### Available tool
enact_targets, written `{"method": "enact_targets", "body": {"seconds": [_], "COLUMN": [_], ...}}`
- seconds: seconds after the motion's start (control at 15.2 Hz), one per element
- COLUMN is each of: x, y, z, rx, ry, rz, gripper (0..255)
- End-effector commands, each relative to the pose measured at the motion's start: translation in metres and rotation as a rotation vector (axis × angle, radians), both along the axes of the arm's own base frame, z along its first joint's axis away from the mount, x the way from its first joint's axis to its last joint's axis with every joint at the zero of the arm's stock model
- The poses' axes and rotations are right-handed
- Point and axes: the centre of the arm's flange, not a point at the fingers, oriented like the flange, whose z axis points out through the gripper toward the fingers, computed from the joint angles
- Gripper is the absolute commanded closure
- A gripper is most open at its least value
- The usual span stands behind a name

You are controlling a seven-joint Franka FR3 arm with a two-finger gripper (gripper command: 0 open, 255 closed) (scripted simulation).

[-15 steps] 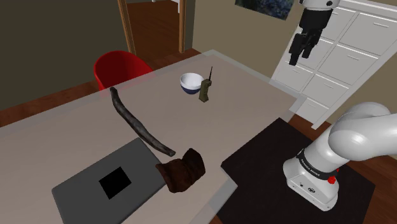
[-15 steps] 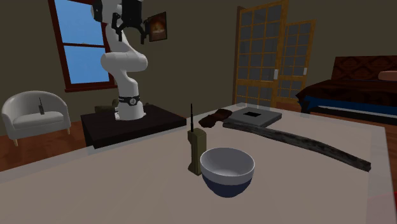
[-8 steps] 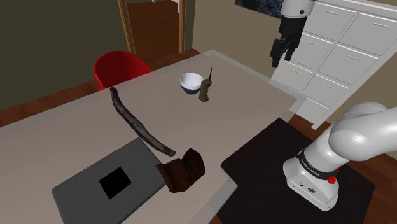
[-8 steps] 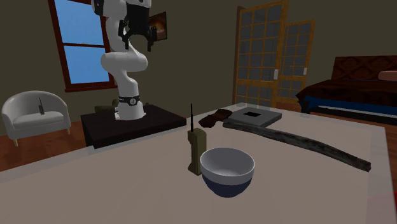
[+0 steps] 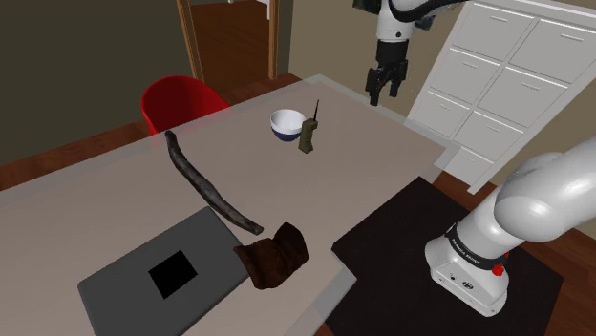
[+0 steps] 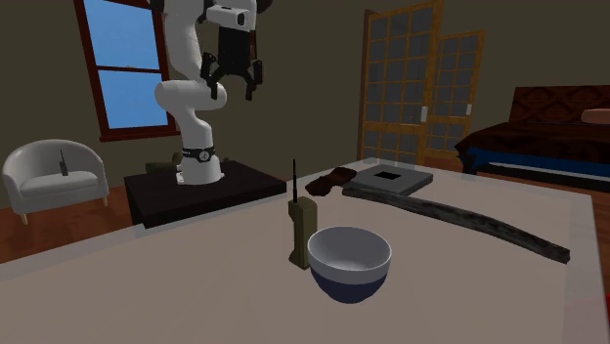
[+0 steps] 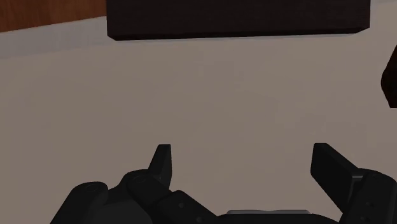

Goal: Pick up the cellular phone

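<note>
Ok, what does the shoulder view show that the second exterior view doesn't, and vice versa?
Shoulder view's own: a red chair and white drawers. Second exterior view's own: a blue window, a grey armchair, paned doors and a dark bed. Shared: the open tool, in the air and clear of the phone, which stands upright beside the bowl; also the long dark stick and the grey slab.

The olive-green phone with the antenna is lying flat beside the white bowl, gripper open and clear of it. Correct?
Not flat: the olive-green cellular phone with a black antenna stands upright, as the second exterior view shows. It is beside the white bowl, and the black gripper is open and clear of it.
</note>
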Motion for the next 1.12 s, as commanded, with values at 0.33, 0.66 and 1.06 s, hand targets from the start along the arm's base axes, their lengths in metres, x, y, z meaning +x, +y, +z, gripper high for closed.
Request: {"method": "enact_targets", "body": {"seconds": [0.33,0.66,1.06], "x": [0.080,0.135,0.201], "y": [0.008,0.014,0.022], "z": [-0.054,-0.094,-0.143], "rx": [0.007,0.012,0.018], "ry": [0.026,0.045,0.068], "rz": [-0.002,-0.004,-0.006], "gripper": [0,0,0]}}
